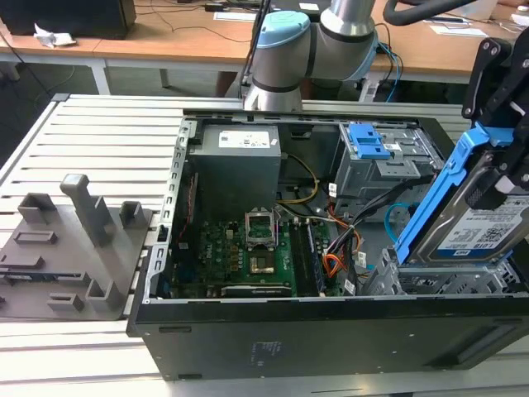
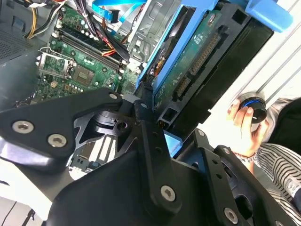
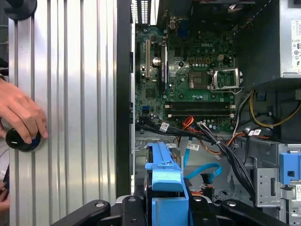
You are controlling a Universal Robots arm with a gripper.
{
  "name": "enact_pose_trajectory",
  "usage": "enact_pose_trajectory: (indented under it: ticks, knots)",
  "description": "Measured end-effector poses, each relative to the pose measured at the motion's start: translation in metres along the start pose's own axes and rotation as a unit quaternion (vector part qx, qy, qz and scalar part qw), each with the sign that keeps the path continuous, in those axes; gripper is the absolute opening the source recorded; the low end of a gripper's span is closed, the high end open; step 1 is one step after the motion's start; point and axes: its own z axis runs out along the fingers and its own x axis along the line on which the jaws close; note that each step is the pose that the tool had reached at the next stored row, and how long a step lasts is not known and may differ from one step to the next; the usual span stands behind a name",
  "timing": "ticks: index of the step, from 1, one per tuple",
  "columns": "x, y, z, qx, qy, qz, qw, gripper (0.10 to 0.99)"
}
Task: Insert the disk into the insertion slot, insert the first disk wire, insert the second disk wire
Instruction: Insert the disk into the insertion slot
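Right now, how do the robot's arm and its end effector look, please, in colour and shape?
The arm has round silver-grey segments and joints with light blue caps. A thick black cable runs near it. The end effector is matte black, built of flat angular link bars fastened with silver screw heads, as the second wrist view shows.
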Motion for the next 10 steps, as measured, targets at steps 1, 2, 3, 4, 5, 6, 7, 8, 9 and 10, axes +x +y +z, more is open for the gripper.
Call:
enact_pose_trajectory:
  ticks: [1,2,3,4,5,6,7,8,9,10]
  knots:
    - [0.0000,0.0000,0.0015,0.0000,0.0000,0.000,1.0000,0.365]
    - [0.0000,-0.0001,0.0023,0.0000,0.0000,0.000,1.0000,0.365]
    - [0.0000,-0.0001,0.0030,0.0000,0.0000,0.000,1.0000,0.365]
    - [0.0000,-0.0002,0.0043,0.0000,0.0000,0.000,1.0000,0.365]
    - [0.0000,-0.0002,0.0048,0.0000,0.0000,0.000,1.0000,0.365]
    - [0.0000,-0.0002,0.0051,0.0000,0.0000,0.000,1.0000,0.365]
    - [-0.0001,-0.0005,0.0054,0.0000,0.0000,0.000,1.0000,0.365]
    - [-0.0007,-0.0006,0.0055,0.0000,0.0000,0.000,1.0000,0.365]
    - [-0.0023,-0.0007,0.0054,0.0000,0.0002,0.000,1.0000,0.365]
    - [-0.0050,-0.0008,0.0054,0.0000,0.0004,0.000,1.0000,0.365]
